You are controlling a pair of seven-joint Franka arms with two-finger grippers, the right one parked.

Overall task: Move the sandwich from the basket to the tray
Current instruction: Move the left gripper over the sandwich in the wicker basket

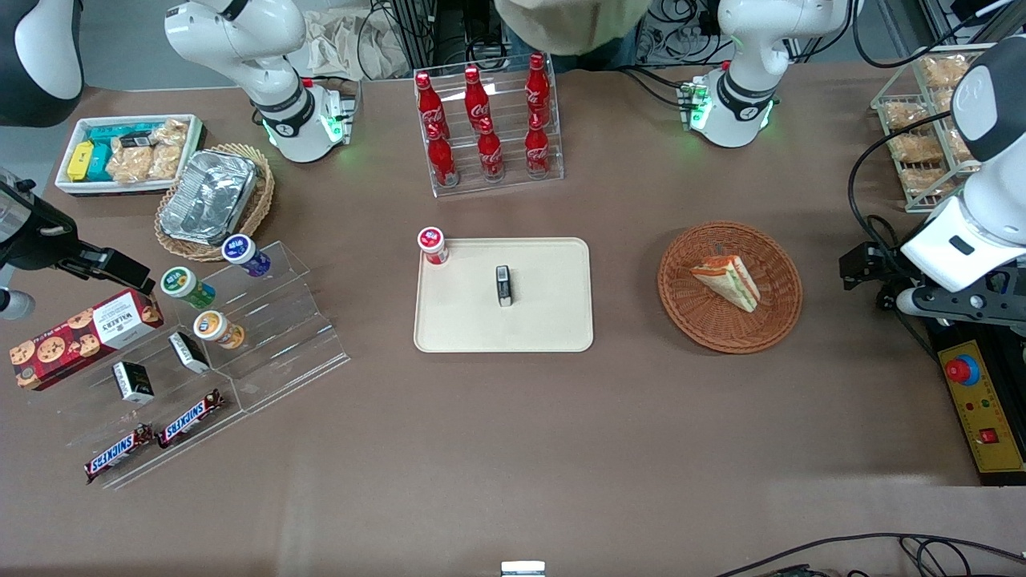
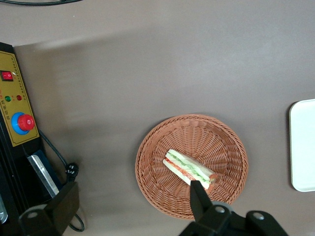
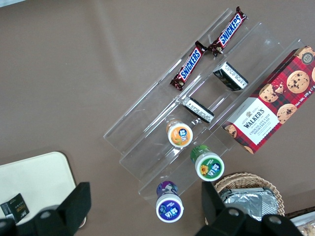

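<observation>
The sandwich [image 1: 728,280] is a pale wedge with red and green layers. It lies in the round reddish-brown basket [image 1: 681,312], also in the left wrist view, sandwich [image 2: 189,169] and basket [image 2: 157,182]. The cream tray [image 1: 553,320] lies beside the basket toward the parked arm's end, and its edge shows in the left wrist view [image 2: 302,147]. My left gripper [image 1: 870,276] hangs above the table beside the basket toward the working arm's end. It is open and empty [image 2: 130,196], with one finger [image 2: 199,196] over the basket's rim.
A red-lidded cup [image 1: 432,244] and a small black box [image 1: 503,285] stand on the tray. A rack of cola bottles [image 1: 489,124] stands farther from the camera. A yellow control box [image 1: 982,401] and a bread rack [image 1: 922,120] sit at the working arm's end.
</observation>
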